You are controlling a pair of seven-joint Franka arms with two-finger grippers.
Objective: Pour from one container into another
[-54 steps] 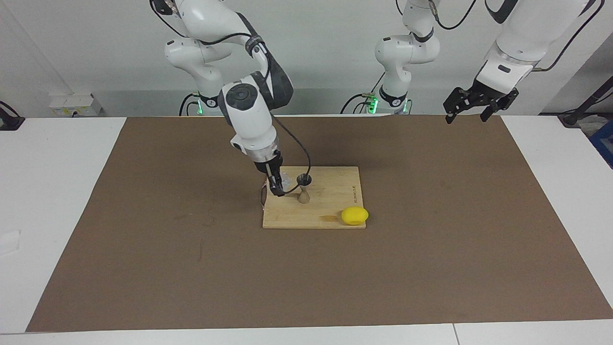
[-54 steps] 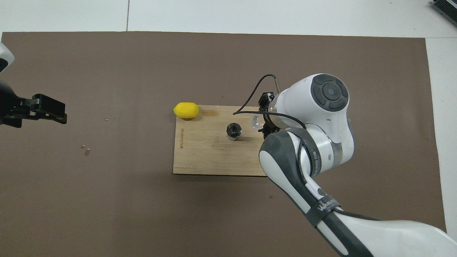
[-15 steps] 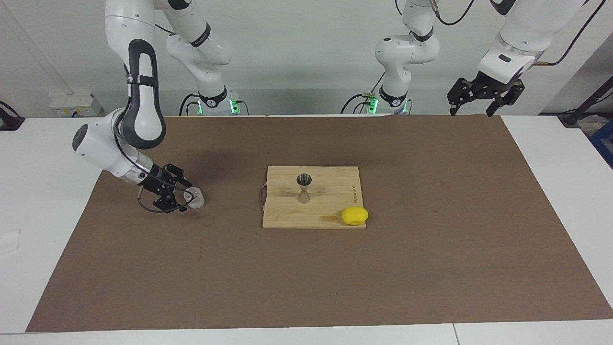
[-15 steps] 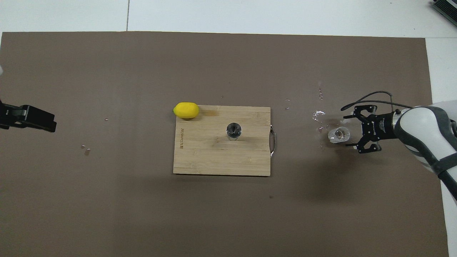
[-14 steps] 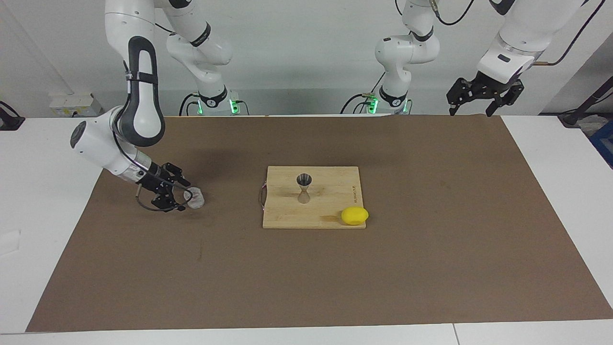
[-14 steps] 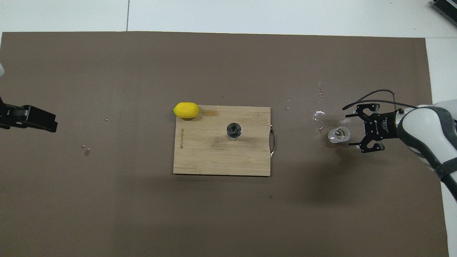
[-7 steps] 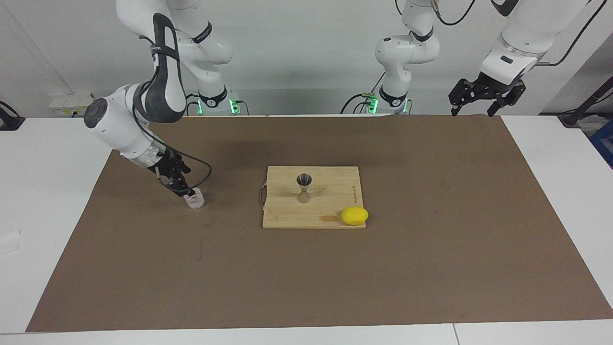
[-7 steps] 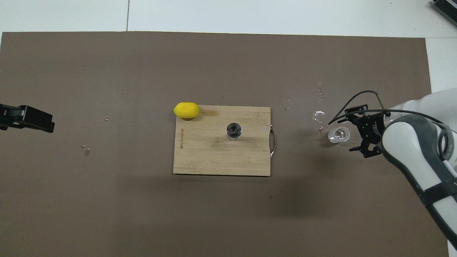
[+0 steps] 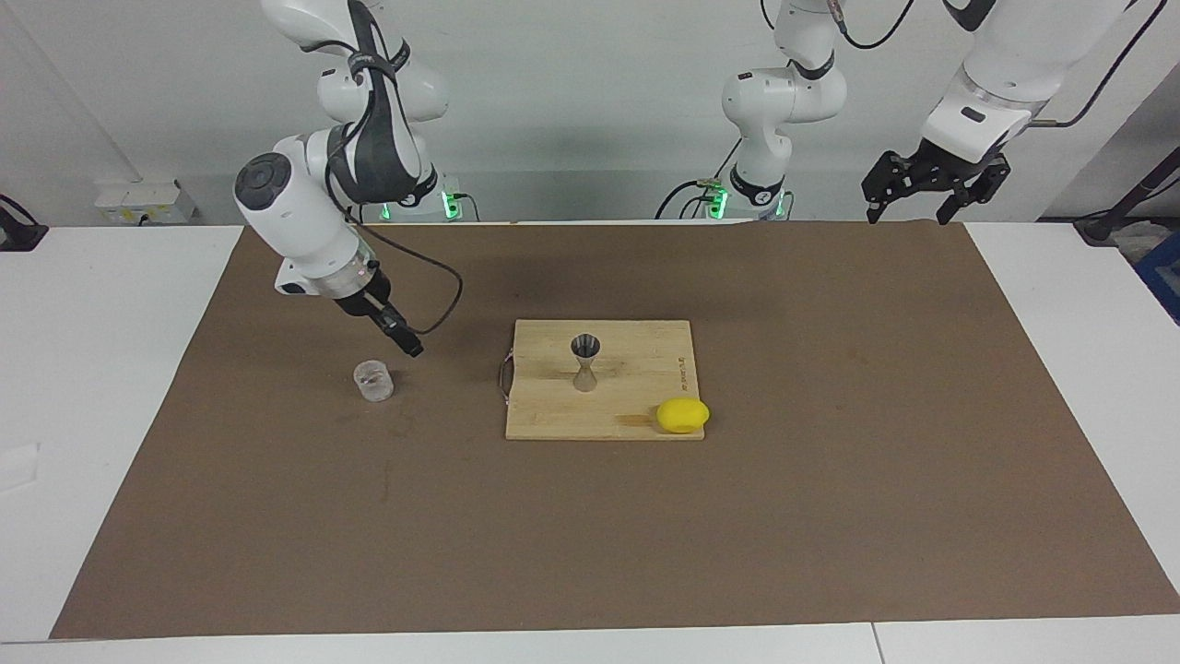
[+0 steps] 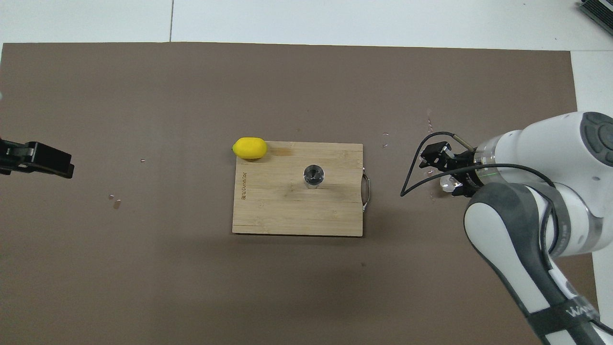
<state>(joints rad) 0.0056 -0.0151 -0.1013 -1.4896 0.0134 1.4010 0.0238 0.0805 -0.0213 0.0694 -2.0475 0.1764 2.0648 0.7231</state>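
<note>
Facing view: the cup [image 9: 373,380] stands upright on the tabletop [image 9: 830,415], toward the right arm's end, well apart from the jigger [image 9: 584,362] on the board [image 9: 636,387]. The right pincer [image 9: 412,348] hangs above the tabletop beside the cup, holding nothing; its fingers are wide apart. The left pincer [image 9: 907,208] waits spread open at the tabletop's edge.

Overhead view: the right pincer [image 10: 433,154] partly covers the cup [image 10: 448,182]. A lemon [image 10: 249,147] touches the board's [image 10: 287,211] corner.

I see a wooden cutting board [image 9: 636,392] lying mid-table on the brown mat [image 9: 830,507]. A yellow lemon [image 9: 682,415] sits at its corner.
</note>
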